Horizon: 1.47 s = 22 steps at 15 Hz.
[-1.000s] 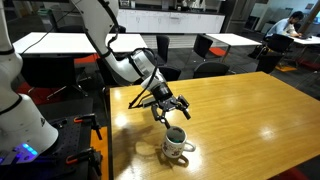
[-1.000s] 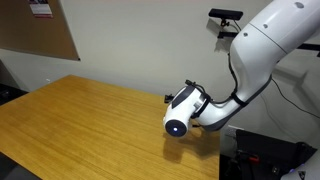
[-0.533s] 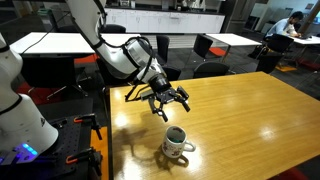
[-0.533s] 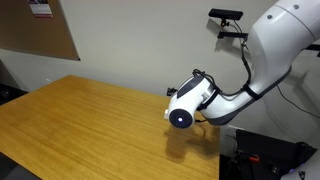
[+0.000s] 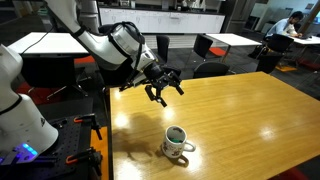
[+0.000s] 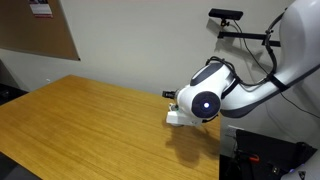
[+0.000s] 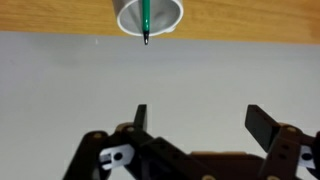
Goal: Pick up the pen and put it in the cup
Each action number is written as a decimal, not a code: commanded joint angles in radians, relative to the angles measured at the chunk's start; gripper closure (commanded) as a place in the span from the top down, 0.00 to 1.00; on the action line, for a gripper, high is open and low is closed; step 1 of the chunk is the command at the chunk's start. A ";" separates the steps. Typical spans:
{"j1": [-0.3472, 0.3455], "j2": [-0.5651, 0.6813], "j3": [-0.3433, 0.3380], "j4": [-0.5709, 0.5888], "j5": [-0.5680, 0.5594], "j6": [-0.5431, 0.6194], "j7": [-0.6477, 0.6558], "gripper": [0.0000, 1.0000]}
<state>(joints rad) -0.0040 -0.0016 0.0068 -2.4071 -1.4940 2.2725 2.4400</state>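
The white cup [image 5: 177, 143] stands on the wooden table [image 5: 240, 110] near its front left part. In the wrist view the cup [image 7: 165, 12] is at the top edge, and the dark green pen [image 7: 145, 20] stands inside it with its end sticking out over the rim. My gripper [image 5: 163, 88] hangs in the air well above and behind the cup, apart from it. Its fingers [image 7: 200, 112] are spread open with nothing between them. In an exterior view the arm [image 6: 205, 100] hides the cup and the pen.
Black office chairs [image 5: 208, 46] and white tables [image 5: 228, 40] stand behind the table. A corkboard [image 6: 35, 30] hangs on the wall. The table's left edge [image 5: 108, 120] lies close to the robot base.
The gripper has risen and pulled back from just above the cup, toward the table's far left edge. The cup has stayed in place.
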 commanded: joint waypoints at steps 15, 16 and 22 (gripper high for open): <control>-0.043 -0.073 -0.089 -0.121 0.498 0.473 -1.120 1.00; -0.040 -0.077 -0.084 -0.124 0.554 0.446 -1.201 1.00; -0.032 -0.106 -0.068 -0.107 0.772 0.316 -1.615 1.00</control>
<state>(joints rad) -0.0322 -0.0672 -0.0813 -2.5165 -0.7978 2.6629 0.9854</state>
